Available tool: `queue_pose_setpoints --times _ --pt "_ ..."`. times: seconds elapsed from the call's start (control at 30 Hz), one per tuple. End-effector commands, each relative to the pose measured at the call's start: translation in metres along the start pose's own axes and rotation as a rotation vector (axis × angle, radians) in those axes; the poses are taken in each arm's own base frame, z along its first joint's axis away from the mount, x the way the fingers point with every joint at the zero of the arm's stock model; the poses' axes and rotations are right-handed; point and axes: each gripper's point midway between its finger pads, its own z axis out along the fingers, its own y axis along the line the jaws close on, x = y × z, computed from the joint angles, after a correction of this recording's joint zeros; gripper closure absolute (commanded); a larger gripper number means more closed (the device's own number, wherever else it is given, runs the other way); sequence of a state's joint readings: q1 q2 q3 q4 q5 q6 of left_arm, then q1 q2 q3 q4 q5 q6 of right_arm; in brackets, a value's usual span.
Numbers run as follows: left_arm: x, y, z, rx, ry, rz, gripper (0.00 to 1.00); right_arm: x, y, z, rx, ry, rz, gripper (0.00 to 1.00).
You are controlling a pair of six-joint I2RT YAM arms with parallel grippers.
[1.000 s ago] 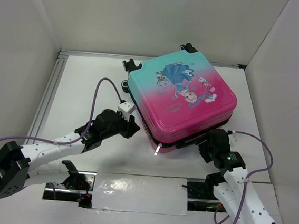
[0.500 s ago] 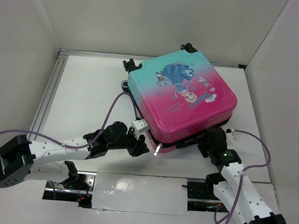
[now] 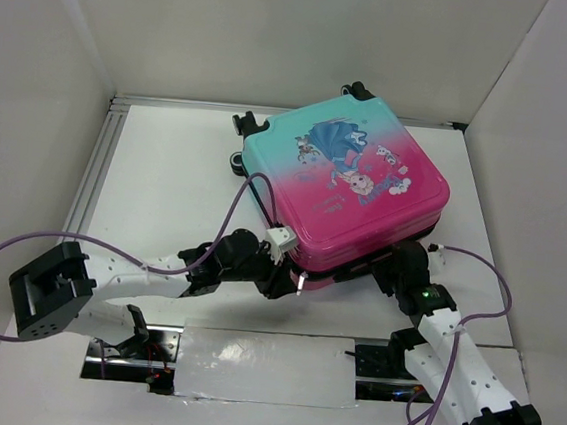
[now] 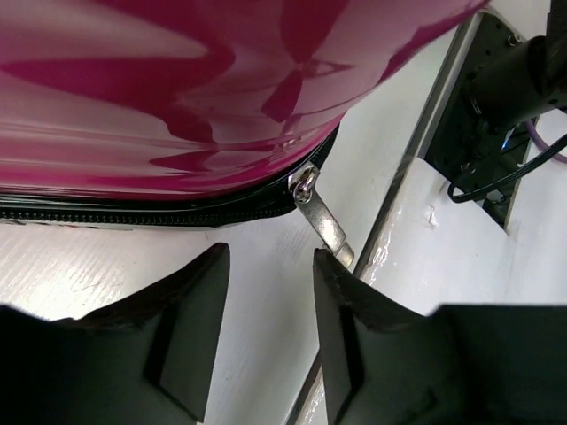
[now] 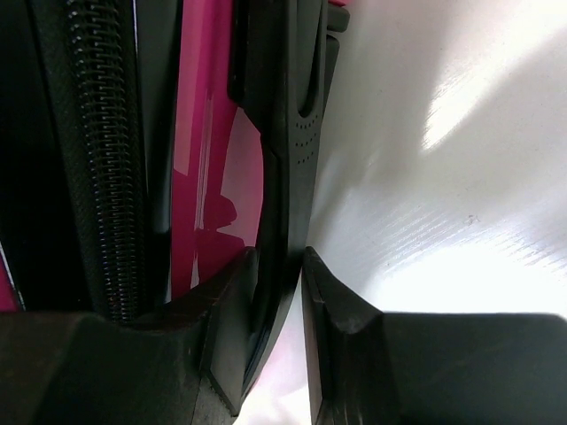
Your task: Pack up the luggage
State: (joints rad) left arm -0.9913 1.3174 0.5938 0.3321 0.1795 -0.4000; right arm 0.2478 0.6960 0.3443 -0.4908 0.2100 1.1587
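Observation:
The luggage (image 3: 352, 184), a pink-to-teal hard-shell suitcase with a cartoon print, lies shut and flat at the back right of the table. Its silver zipper pull (image 3: 298, 281) sticks out at the front corner. My left gripper (image 3: 282, 276) is open at that corner. In the left wrist view the pull (image 4: 323, 221) hangs from the black zipper, and its tip touches the right finger; the gripper (image 4: 270, 254) holds nothing. My right gripper (image 3: 400, 265) is at the luggage's front right side, shut on its black side handle (image 5: 291, 133), with the gripper (image 5: 280, 258) clamped round the bar.
White walls close the table in on three sides. A metal rail (image 3: 96, 174) runs along the left. A taped white plate (image 3: 269, 367) and the black arm mounts (image 4: 483, 115) lie at the near edge. The luggage's black wheels (image 3: 243, 128) point back left.
My left arm has swung right along the table, from the luggage's left side to its front corner by the zipper pull. The right gripper has shifted slightly in at the handle.

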Motion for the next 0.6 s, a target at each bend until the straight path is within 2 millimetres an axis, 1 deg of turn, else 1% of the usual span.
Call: queue_pose_setpoints --times 0.0,0.03,0.07,0.1,0.17,0.2,0.23,0.27,0.37,0.43,0.47,0.5,0.57 --pt "-0.035 -0.022 -0.007 0.075 -0.111 -0.001 0.43 -0.003 -0.016 0.011 0.046 -0.038 -0.011 0.67" --pt "-0.037 -0.024 -0.007 0.086 -0.117 0.001 0.41 -0.003 -0.016 0.011 0.047 -0.038 -0.011 0.68" --pt "-0.032 -0.022 -0.007 0.083 -0.108 -0.001 0.40 -0.002 -0.018 0.012 0.056 -0.033 -0.023 0.69" --pt "-0.034 -0.026 -0.007 0.103 -0.114 0.003 0.40 -0.001 -0.018 0.014 0.058 -0.033 -0.023 0.69" --pt "-0.035 -0.027 -0.007 0.101 -0.105 -0.008 0.38 0.000 -0.019 0.015 0.067 -0.029 -0.026 0.70" --pt "-0.029 -0.025 -0.007 0.091 -0.078 -0.015 0.37 -0.001 -0.017 0.015 0.059 -0.032 -0.024 0.70" --pt "-0.030 -0.024 -0.010 0.083 -0.084 -0.015 0.35 -0.001 -0.017 0.015 0.059 -0.032 -0.024 0.70" --pt "-0.037 -0.025 -0.013 0.080 -0.107 -0.010 0.35 -0.001 -0.017 0.015 0.059 -0.032 -0.024 0.70" --pt "-0.037 -0.025 -0.020 0.073 -0.117 -0.020 0.32 -0.001 -0.018 0.015 0.059 -0.032 -0.033 0.71" --pt "-0.044 -0.029 -0.024 0.084 -0.141 -0.034 0.31 -0.004 -0.016 0.015 0.055 -0.040 -0.024 0.71" --pt "-0.044 -0.030 -0.024 0.085 -0.140 -0.054 0.31 -0.004 -0.016 0.015 0.055 -0.040 -0.024 0.71" --pt "-0.051 -0.033 -0.024 0.094 -0.159 -0.065 0.31 -0.004 -0.016 0.015 0.055 -0.040 -0.024 0.71" --pt "-0.047 -0.035 -0.020 0.104 -0.143 -0.109 0.31 -0.004 -0.016 0.015 0.055 -0.040 -0.024 0.71"
